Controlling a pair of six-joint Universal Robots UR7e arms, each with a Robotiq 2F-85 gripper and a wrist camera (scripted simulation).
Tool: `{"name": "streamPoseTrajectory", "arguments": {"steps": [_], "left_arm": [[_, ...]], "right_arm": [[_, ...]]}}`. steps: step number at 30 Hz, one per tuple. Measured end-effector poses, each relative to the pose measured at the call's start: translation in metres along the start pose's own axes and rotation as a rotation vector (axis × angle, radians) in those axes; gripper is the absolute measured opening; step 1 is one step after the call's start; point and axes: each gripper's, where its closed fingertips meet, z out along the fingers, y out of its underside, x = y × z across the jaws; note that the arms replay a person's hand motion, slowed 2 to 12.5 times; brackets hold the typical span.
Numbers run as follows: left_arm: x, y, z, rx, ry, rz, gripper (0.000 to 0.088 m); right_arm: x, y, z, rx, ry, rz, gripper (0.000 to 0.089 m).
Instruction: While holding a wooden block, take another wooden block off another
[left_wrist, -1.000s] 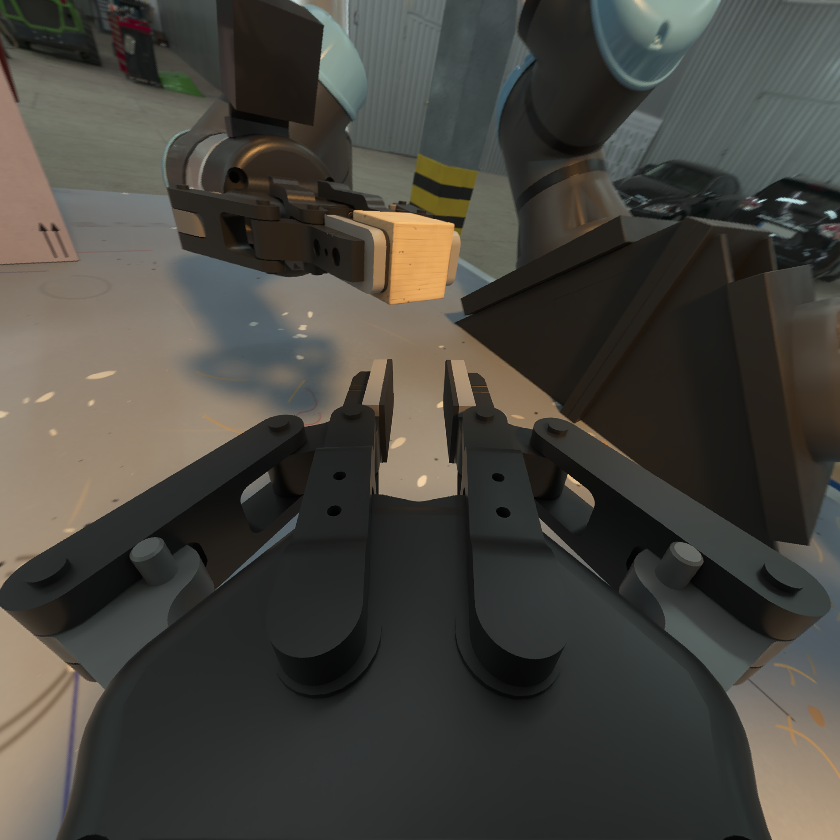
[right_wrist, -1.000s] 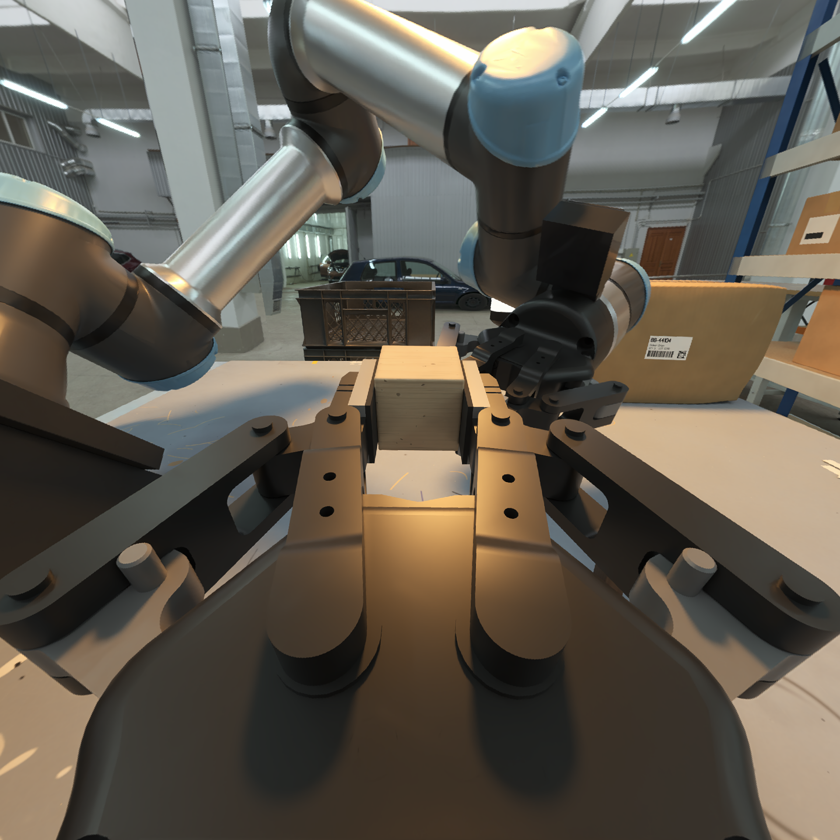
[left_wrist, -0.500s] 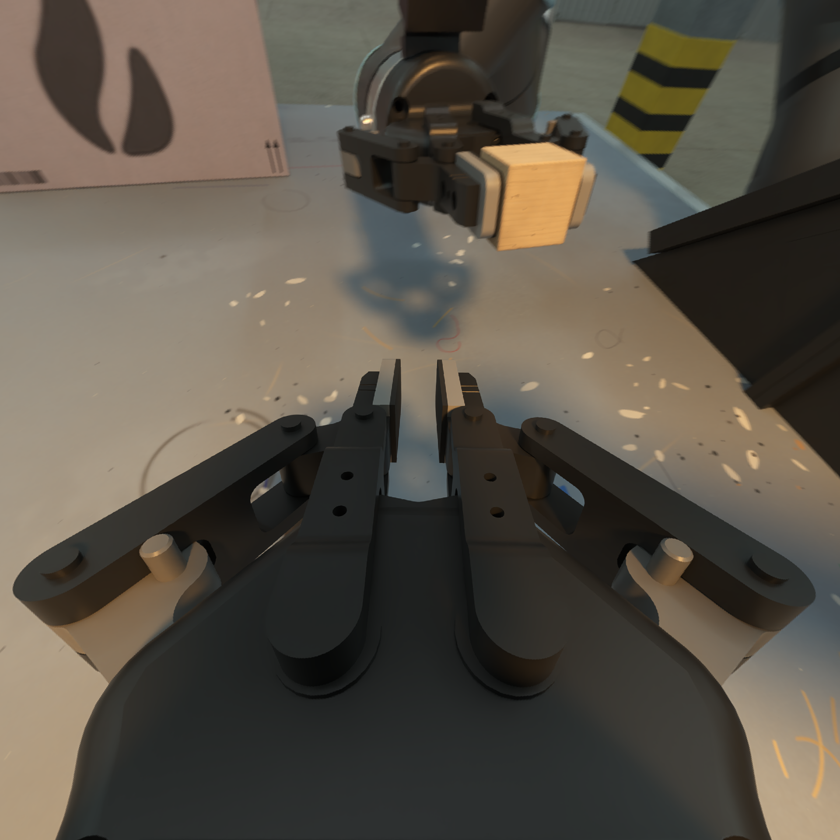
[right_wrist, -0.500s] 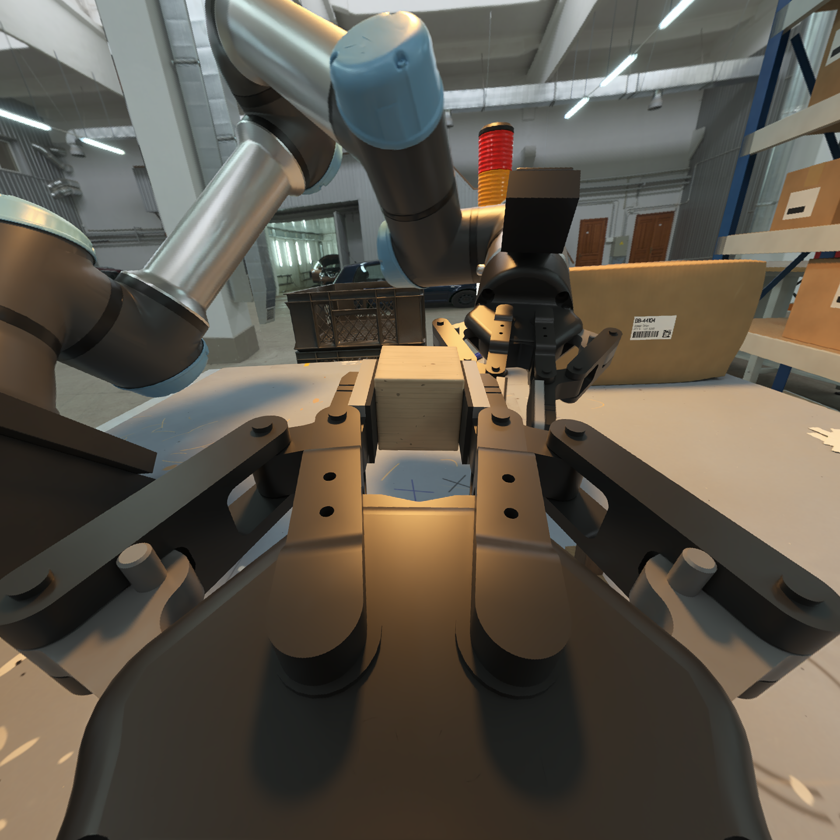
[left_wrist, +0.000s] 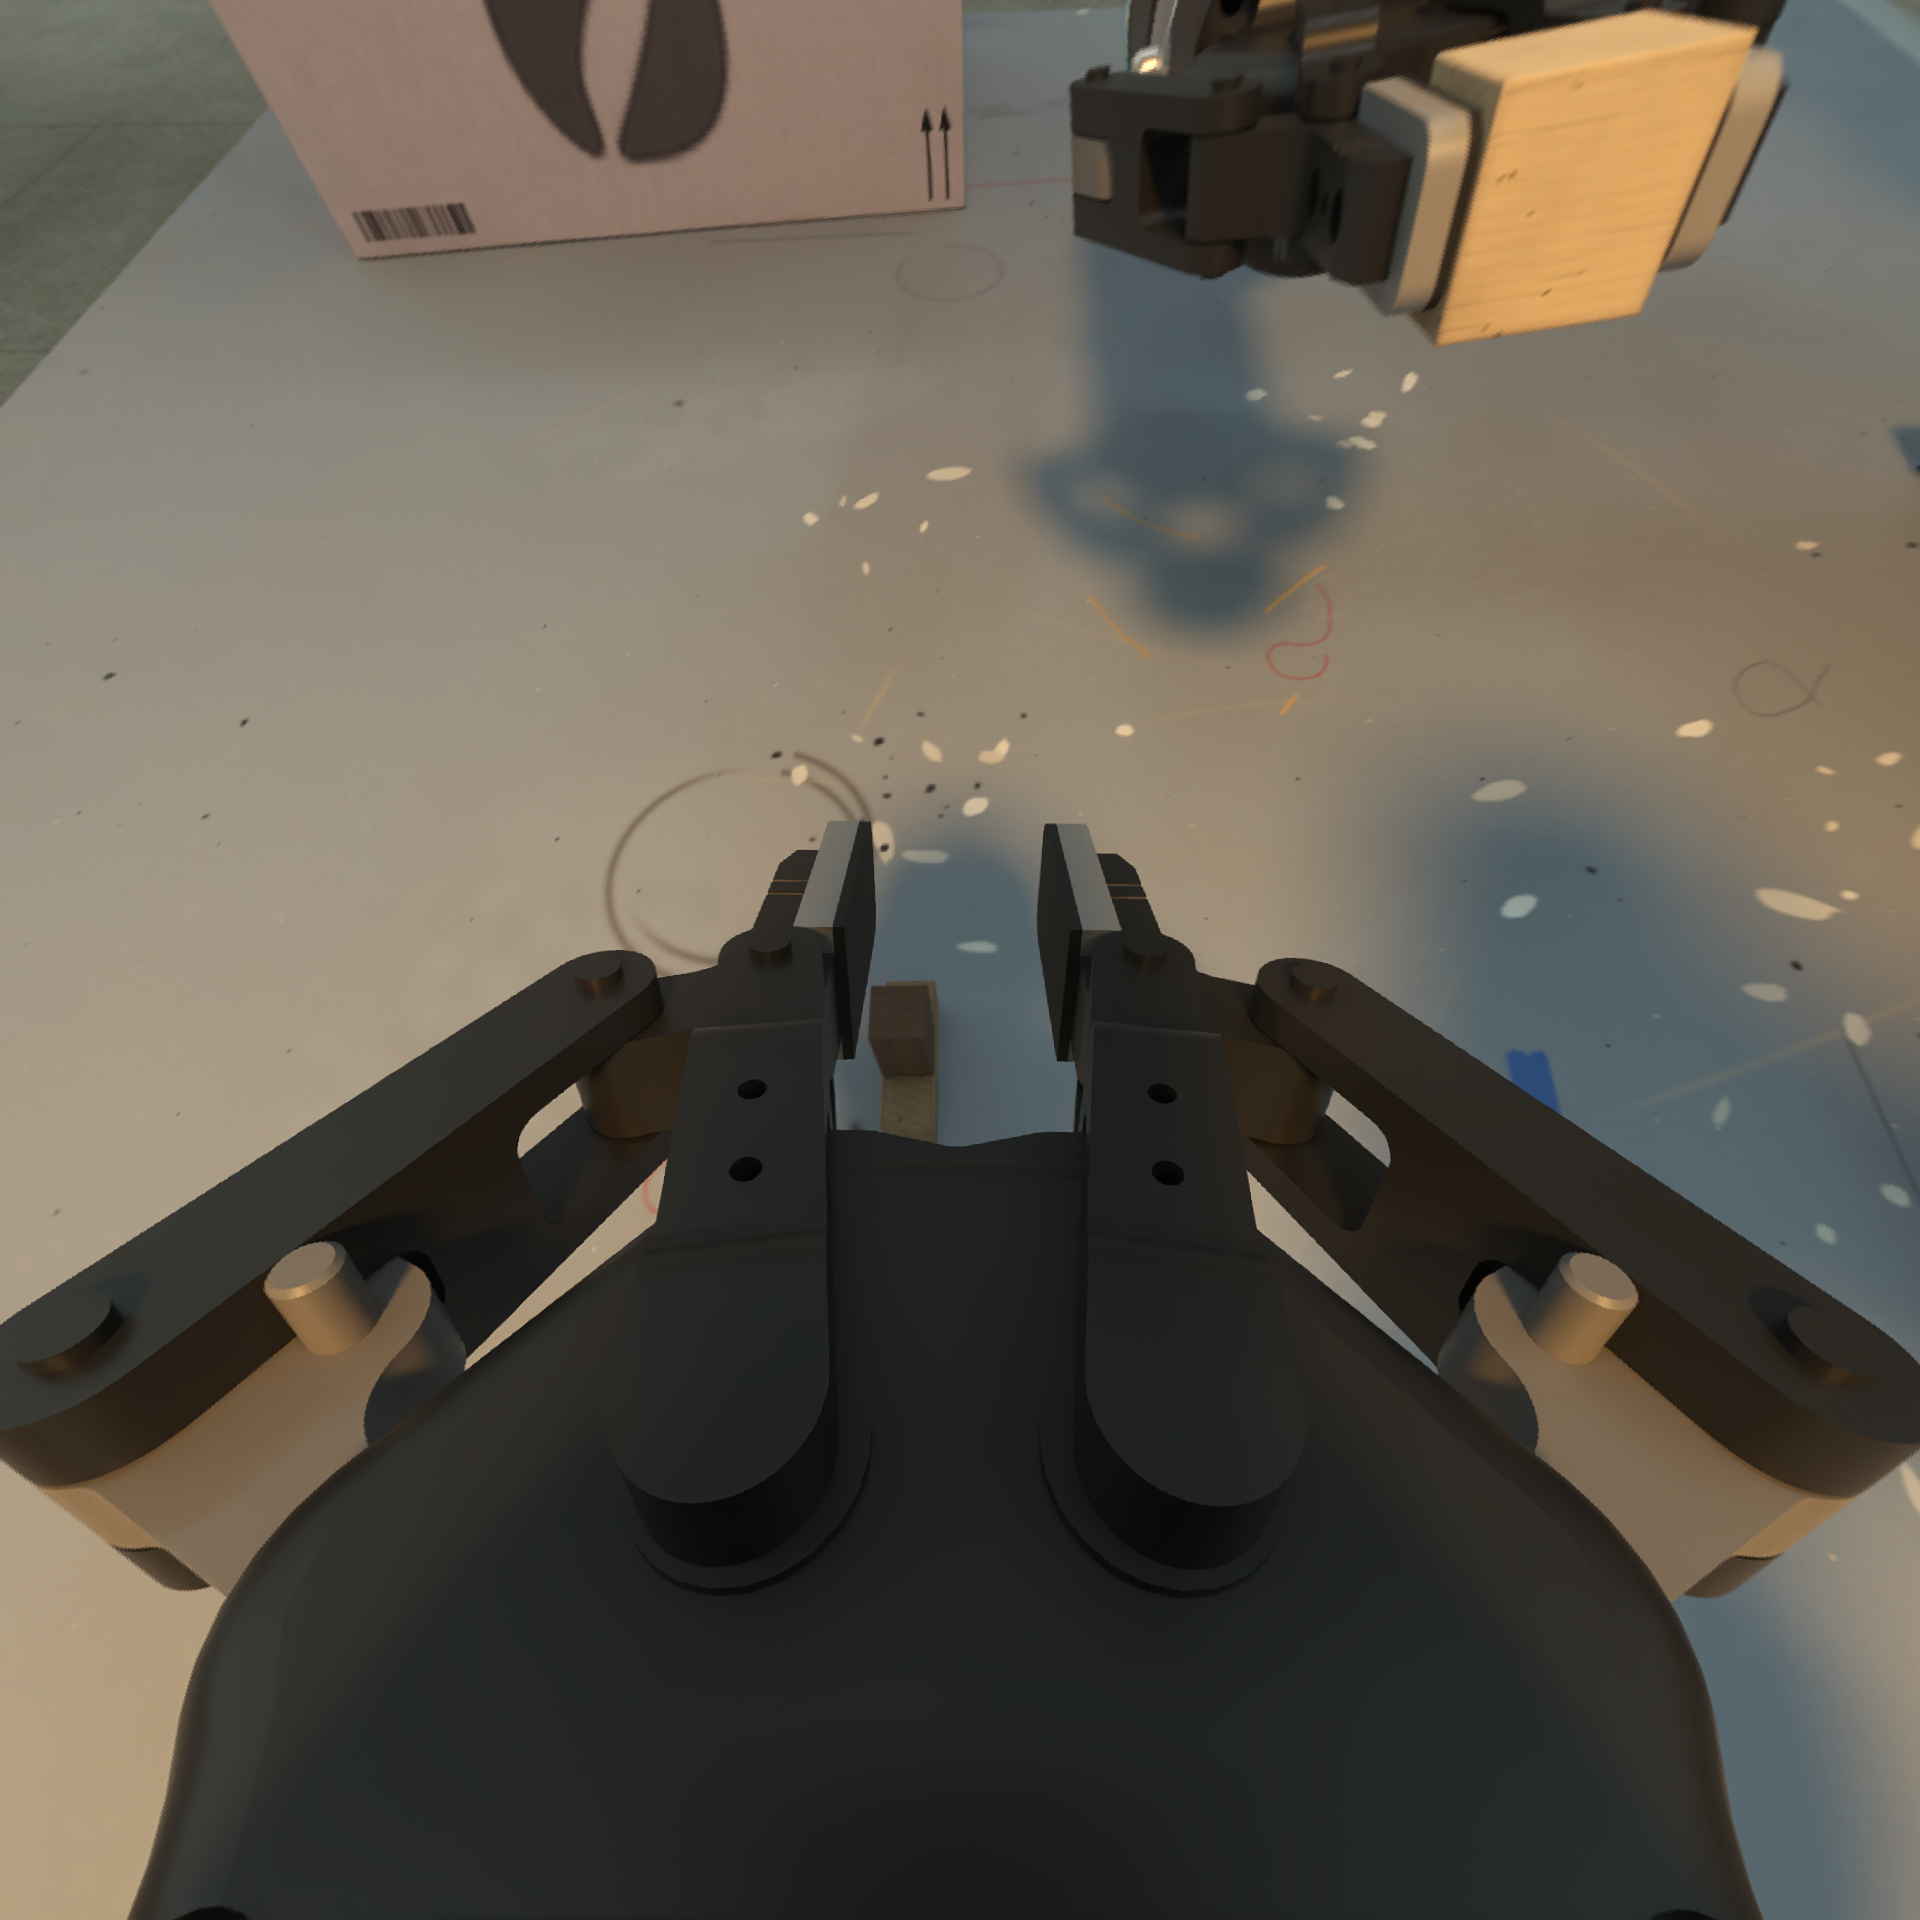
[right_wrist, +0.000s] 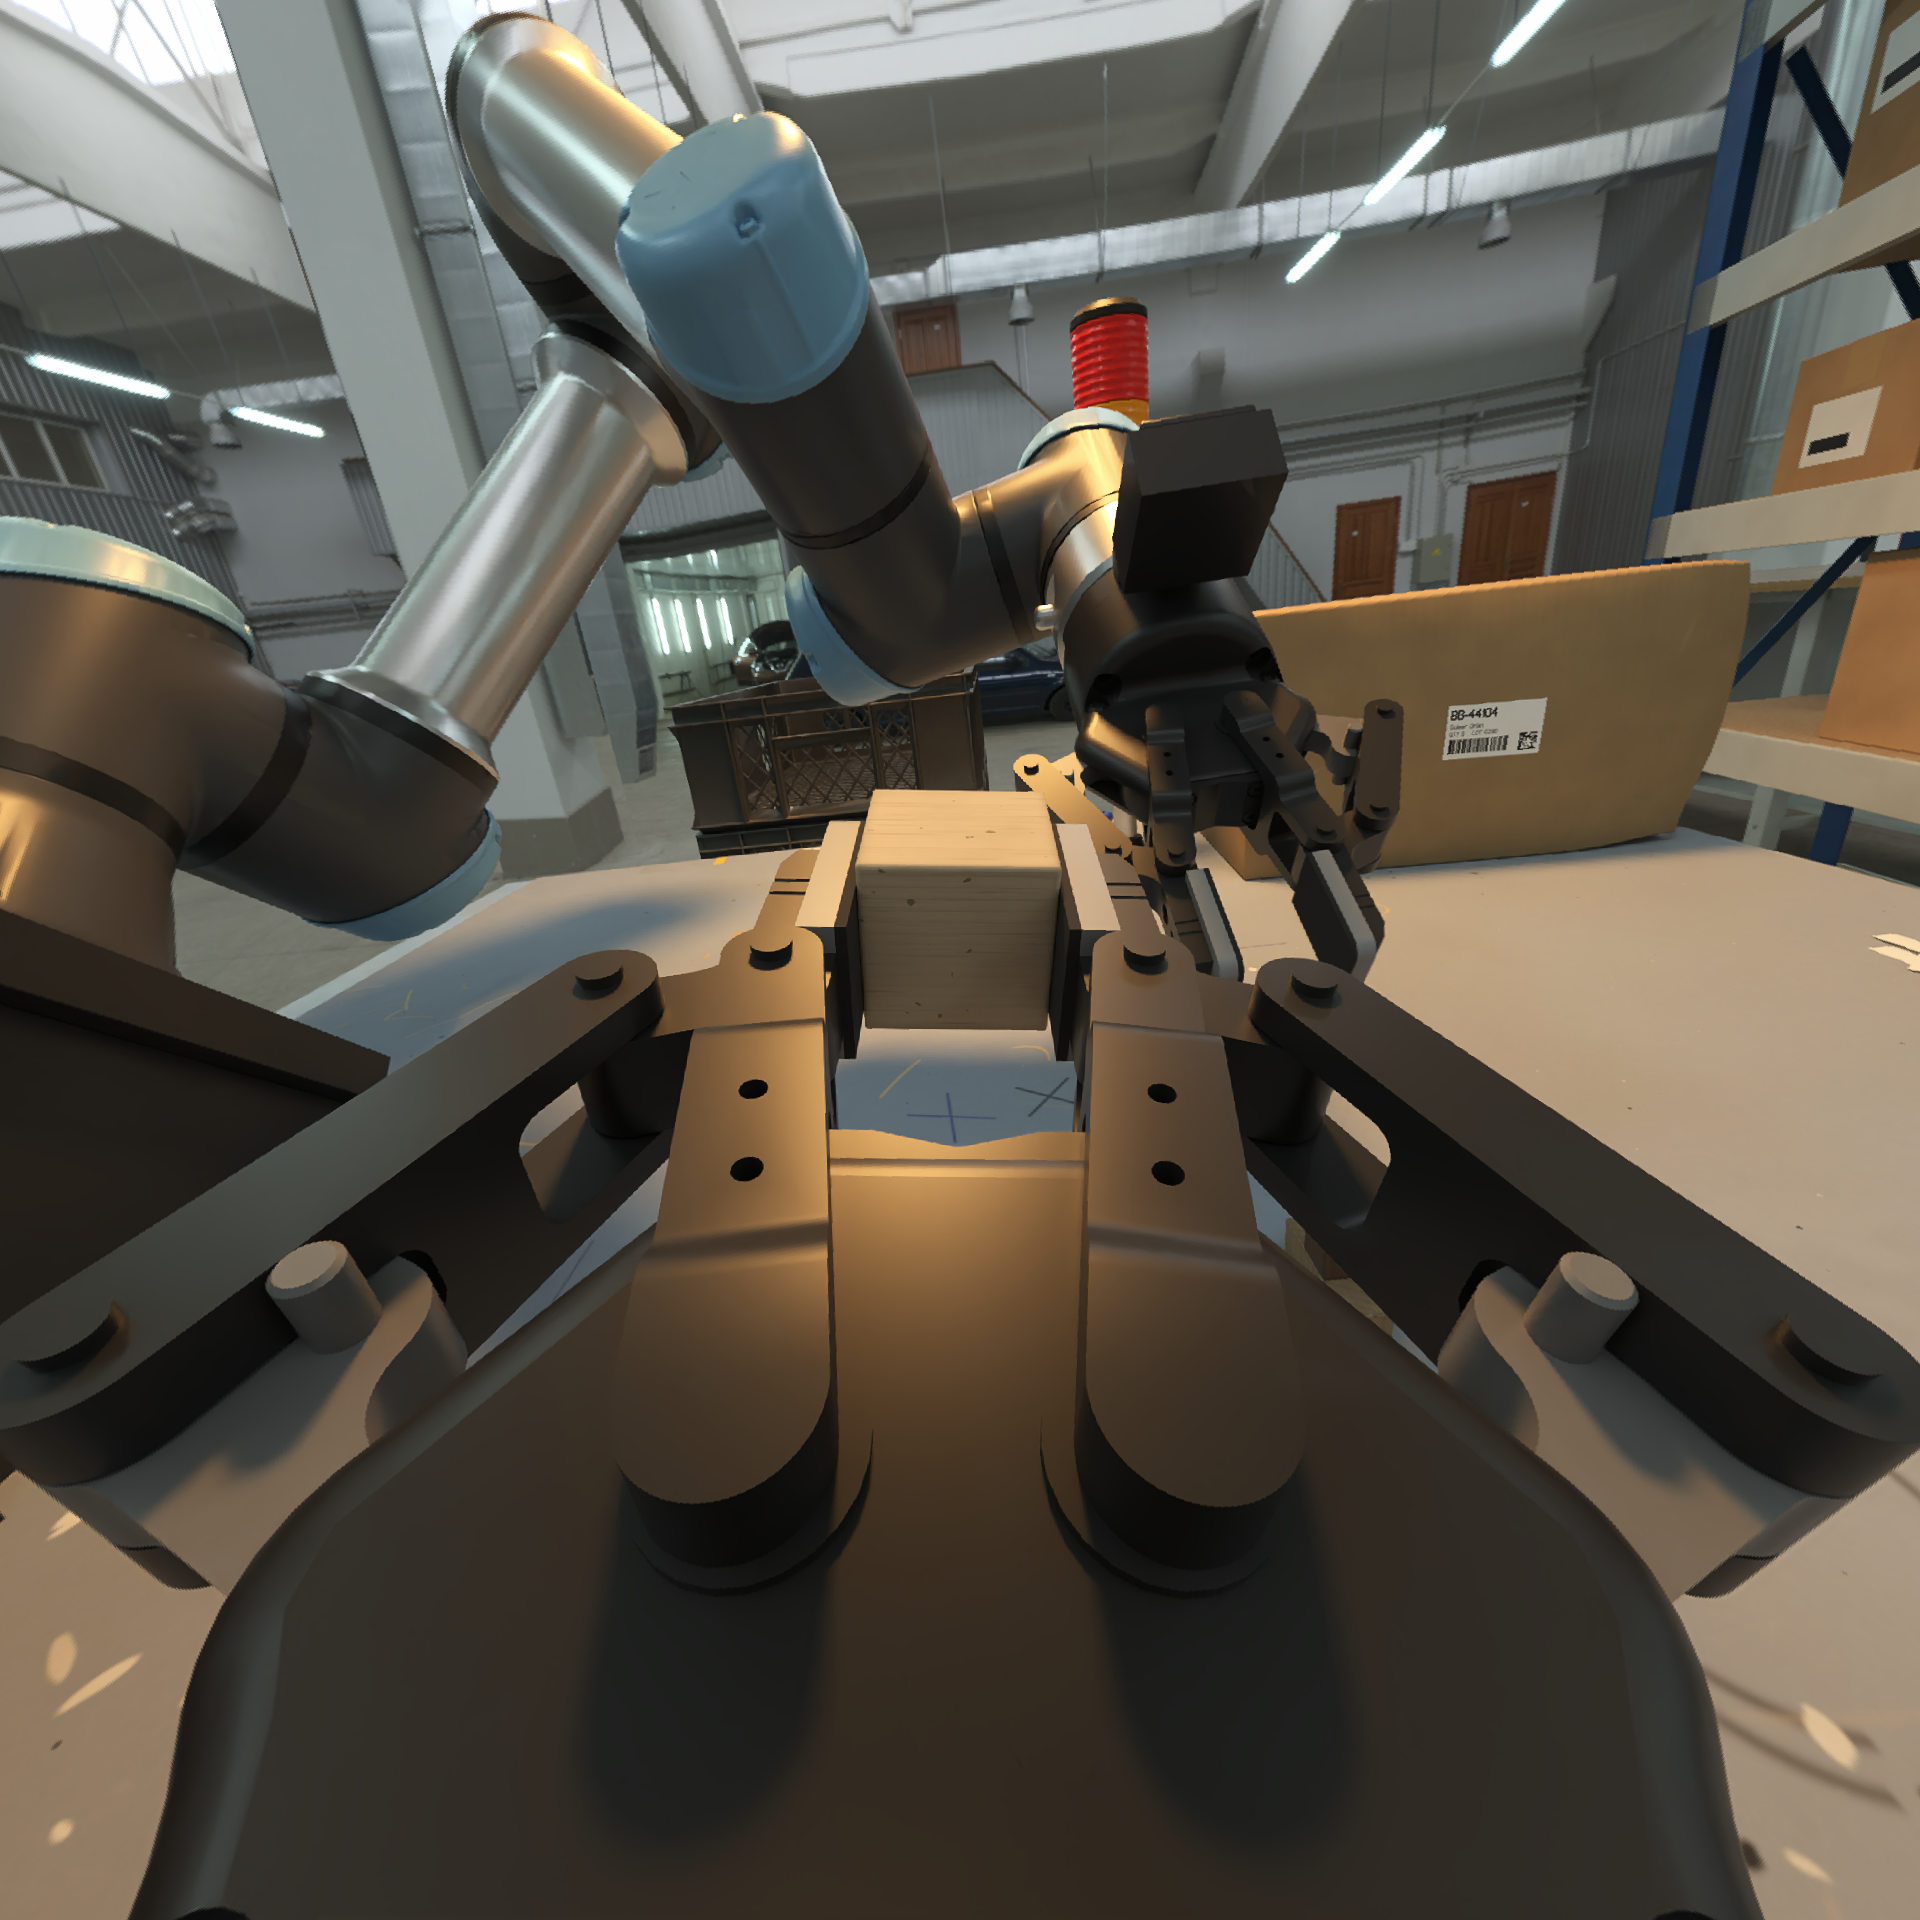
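- Grip on the held wooden block (right_wrist: 956, 914) looked solid: right gripper (right_wrist: 956, 935) had it squeezed between both pads, up off the table (left_wrist: 416, 623), so my call was to leave that arm parked.
- Left gripper (left_wrist: 956, 935) was empty, jaws partway apart, tilted down at the tabletop.
- Stacked blocks (left_wrist: 906, 1049) only peeked through the gap near the left gripper's palm, a darker one sitting on a lighter one. Couldn't tell how squarely they were stacked.
- I figured the left needed to open wider, centre over the top block, and drop straight down.
- Risk as I saw it: a pad clipping the bottom block, so pinch high and lift vertically.
- Cardboard box (left_wrist: 623, 114) sat far left, well clear.
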Motion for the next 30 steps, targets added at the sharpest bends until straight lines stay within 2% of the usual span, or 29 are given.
{"name": "streamPoseTrajectory", "arguments": {"steps": [4,10,19,30], "left_arm": [[-0.006,0.009,0.002,-0.036,-0.024,-0.01,0.0354],[-0.007,0.022,0.01,-0.079,-0.006,-0.043,0.0426],[-0.004,0.034,0.021,-0.118,0.027,-0.051,0.0433],[-0.008,0.048,0.031,-0.164,0.023,-0.051,0.0411]], "right_arm": [[0.002,0.0,-0.002,0.014,-0.006,0.016,0.0286],[0.003,0.001,-0.004,0.026,-0.011,0.032,0.0286],[0.004,0.001,-0.007,0.048,-0.016,0.054,0.0286],[0.005,0.0,-0.011,0.069,-0.023,0.071,0.0286]]}}
